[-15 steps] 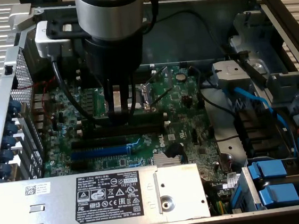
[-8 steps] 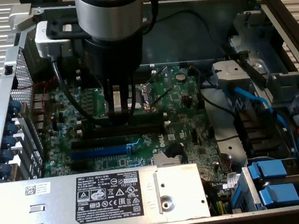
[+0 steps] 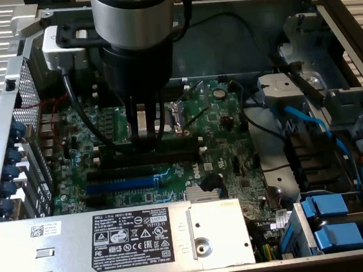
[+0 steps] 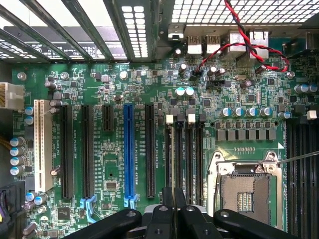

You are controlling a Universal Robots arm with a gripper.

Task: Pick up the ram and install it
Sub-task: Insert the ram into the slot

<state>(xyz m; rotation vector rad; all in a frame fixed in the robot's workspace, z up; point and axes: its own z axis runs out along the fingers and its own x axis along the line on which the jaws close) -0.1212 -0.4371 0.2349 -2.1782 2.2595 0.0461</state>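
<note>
Open computer case, lid off, green motherboard (image 3: 233, 137) exposed. The arm stands straight down over the board, claw (image 3: 144, 137) low over the row of black memory slots (image 3: 171, 156) next to the CPU socket (image 4: 246, 191).

Claw: fingers (image 4: 162, 218) drawn nearly together, clamped on a thin dark strip that I take for the ram (image 4: 178, 164), seen edge-on. It runs out from between them in line with the memory slots, with the white end clips (image 4: 169, 119) just beside its far end. Seated or just above its slot: cannot tell.

Writing: at the case's near edge in the exterior view, a grey metal cover (image 3: 218, 236) carries a black label (image 3: 143, 234) headed "DELL" in white, with rows of certification marks; the small print is unreadable. A white barcode sticker (image 3: 45, 229) sits to the exterior view's left of it. White lettering runs along the blue expansion slot (image 4: 129, 149), too small to read.

Also: a red-and-black twisted wire pair (image 4: 249, 47) near the rear ports, and blue plastic drive latches (image 3: 333, 221) at the exterior view's right.
</note>
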